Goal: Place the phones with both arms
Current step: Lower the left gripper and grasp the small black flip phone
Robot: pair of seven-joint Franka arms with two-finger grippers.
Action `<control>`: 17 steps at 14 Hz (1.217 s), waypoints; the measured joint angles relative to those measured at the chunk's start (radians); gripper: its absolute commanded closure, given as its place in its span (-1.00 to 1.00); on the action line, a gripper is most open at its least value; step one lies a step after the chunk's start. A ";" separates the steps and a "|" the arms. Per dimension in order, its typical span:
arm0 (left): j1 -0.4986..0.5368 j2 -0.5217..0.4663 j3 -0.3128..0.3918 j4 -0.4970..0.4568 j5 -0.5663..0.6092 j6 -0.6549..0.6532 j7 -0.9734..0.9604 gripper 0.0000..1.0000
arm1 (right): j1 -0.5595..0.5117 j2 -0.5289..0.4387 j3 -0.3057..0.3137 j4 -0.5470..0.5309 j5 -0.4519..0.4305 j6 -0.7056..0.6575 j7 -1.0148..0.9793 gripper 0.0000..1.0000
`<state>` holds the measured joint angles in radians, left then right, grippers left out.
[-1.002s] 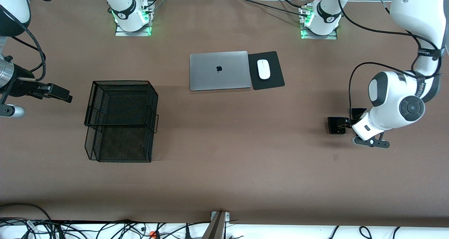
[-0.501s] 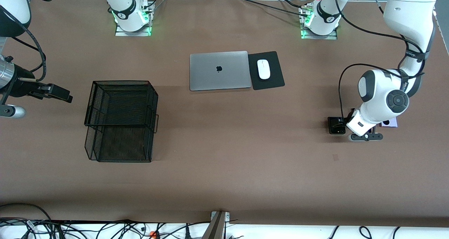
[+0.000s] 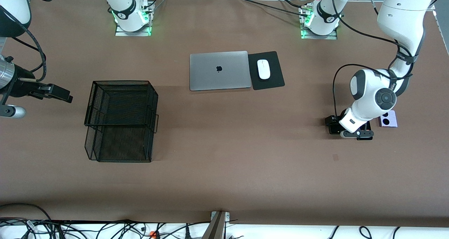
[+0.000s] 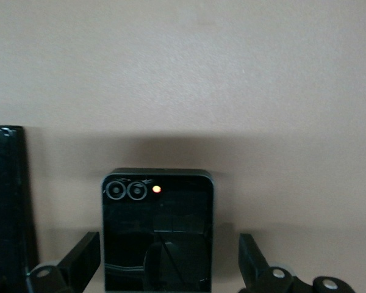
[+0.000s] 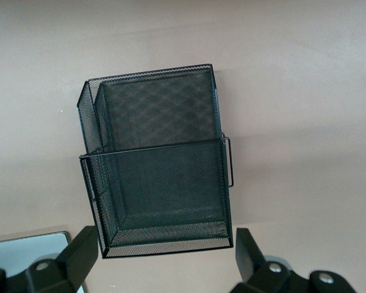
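I've got the left gripper (image 3: 335, 126) low over the black flip phone (image 4: 157, 231) near the desk's edge at the left arm's end. Through the left wrist view its fingers (image 4: 79, 259) stand wide apart, one on each side of the phone, not touching it. The flip phone is small, squarish and glossy black, lying flat, with two ringed lenses and a small glowing orange dot in one corner. Just beside it lies the long slim black slab (image 4: 9, 207), also glossy, mostly hidden under the arm in the front view. The pale lilac phone (image 3: 388, 119) with two black circles sits flat on the desk, closer still to that end edge.

My right gripper (image 3: 61, 93) waits in the air at the right arm's end, fingers (image 5: 82, 253) spread wide and holding nothing, looking down at the black mesh basket (image 3: 121, 120). The silver laptop (image 3: 219, 70) and white mouse (image 3: 263, 69) on its black pad (image 3: 273, 79) sit mid-desk, toward the robots' bases.
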<state>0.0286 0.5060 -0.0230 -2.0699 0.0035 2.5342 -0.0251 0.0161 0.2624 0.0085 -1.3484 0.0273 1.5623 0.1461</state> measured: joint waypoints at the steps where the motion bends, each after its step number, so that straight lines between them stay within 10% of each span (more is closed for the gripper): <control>1: -0.005 0.004 0.000 0.000 0.000 0.001 0.001 -1.00 | 0.000 0.000 0.000 0.000 0.000 0.000 0.000 -1.00; 17: 0.014 0.018 0.012 -0.001 0.000 0.017 0.103 -1.00 | 0.000 0.001 0.000 0.000 0.000 0.000 0.000 -1.00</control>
<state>0.0427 0.5236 -0.0110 -2.0705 0.0036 2.5512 0.0777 0.0163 0.2631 0.0088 -1.3485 0.0273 1.5623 0.1461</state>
